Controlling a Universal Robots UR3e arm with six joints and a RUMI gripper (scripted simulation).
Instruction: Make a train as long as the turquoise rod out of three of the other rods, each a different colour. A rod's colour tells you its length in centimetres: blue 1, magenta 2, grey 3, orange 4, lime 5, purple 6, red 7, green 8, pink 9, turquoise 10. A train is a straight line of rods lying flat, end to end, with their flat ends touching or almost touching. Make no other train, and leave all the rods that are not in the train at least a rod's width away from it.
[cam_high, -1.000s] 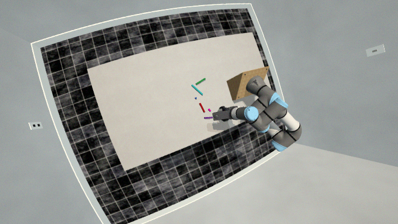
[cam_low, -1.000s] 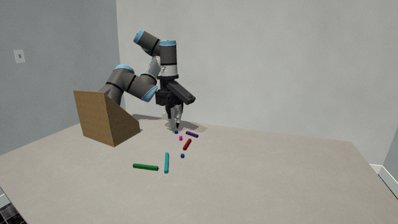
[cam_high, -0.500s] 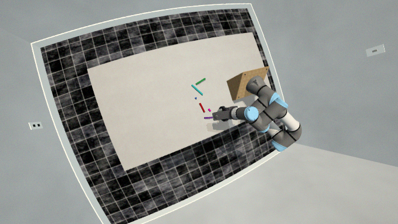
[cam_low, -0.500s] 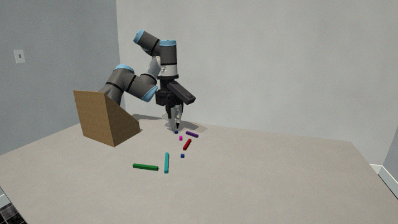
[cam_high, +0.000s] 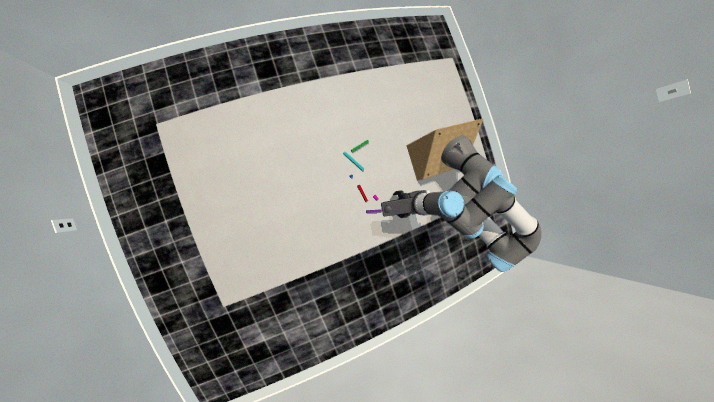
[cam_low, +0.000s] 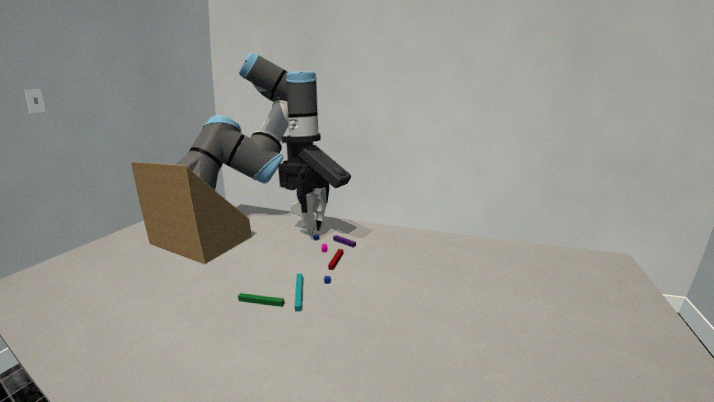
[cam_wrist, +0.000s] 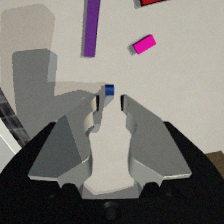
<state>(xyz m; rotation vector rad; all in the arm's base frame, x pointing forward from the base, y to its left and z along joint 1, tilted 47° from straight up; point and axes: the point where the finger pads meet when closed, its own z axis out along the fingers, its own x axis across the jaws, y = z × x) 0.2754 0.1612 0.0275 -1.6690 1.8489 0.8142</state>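
Wrist view shows your gripper (cam_wrist: 109, 102) narrowed to a small gap and holding nothing, its tips just short of the near blue rod (cam_wrist: 109, 90) lying on the table (cam_wrist: 190, 85). That rod is tiny, rigid and light, so you'll likely want its flat sides squarely between the pads or it may skid. Beyond lie the magenta rod (cam_wrist: 144, 44) and purple rod (cam_wrist: 91, 27). Your arm reaches down steeply, wrist near vertical.

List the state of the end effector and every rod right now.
End effector: narrowly open, empty
Near blue rod: flat, just past the tips, ungrasped
Far blue rod: flat, unjoined
Magenta rod: flat, unjoined
Purple rod: flat, unjoined
Red rod: flat, unjoined
Green rod: flat, unjoined
Turquoise rod: flat, unjoined
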